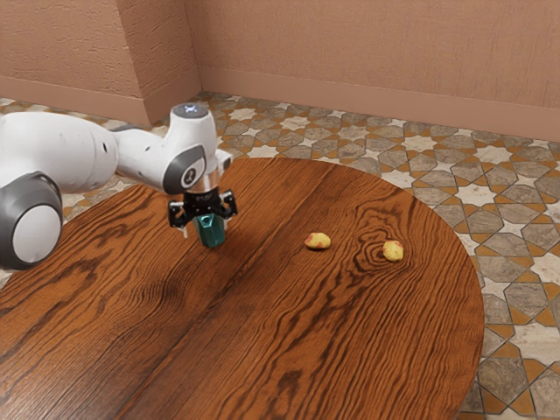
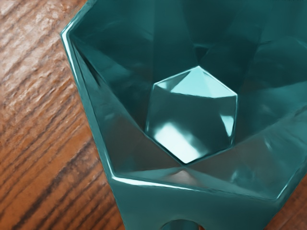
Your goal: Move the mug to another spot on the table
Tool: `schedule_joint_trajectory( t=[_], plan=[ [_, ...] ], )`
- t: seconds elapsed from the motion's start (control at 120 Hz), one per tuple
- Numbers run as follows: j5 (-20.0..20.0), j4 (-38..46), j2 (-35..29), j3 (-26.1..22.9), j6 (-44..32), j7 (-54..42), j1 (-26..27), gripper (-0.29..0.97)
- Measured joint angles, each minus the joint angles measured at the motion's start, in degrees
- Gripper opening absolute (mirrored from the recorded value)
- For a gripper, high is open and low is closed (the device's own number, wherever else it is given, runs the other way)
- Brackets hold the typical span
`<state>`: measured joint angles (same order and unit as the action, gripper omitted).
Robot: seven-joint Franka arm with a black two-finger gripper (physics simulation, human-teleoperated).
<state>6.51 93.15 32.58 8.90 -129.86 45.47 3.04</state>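
Task underway, not finished as far as shown. Pincer (image 1: 207, 227) is down over the mug (image 1: 211, 234), which sits right under the hand on the exterior view's left part of the bench (image 1: 280, 341). Can't tell if the pincer is clenched or released. Also can't tell if the mug rests on the wood or hangs just above it. Left to do, my guess: confirm the hold, carry it to a bare patch, set it down, let go. Two small yellow lumps (image 1: 318, 241) (image 1: 393, 251) lie well apart toward the exterior view's right, so avoid those. Mug is teal, glossy, faceted, upright and empty. From the wrist its angular inside and flat bottom show (image 2: 192, 120), with the handle's opening at the frame edge.
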Motion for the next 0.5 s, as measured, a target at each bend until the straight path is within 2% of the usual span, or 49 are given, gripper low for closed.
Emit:
schedule_joint_trajectory(
  t=[0.5],
  plan=[
    [-0.01, -0.93, 2.04, -0.03, -1.83, -1.05, -0.29, 0.67]
  ],
)
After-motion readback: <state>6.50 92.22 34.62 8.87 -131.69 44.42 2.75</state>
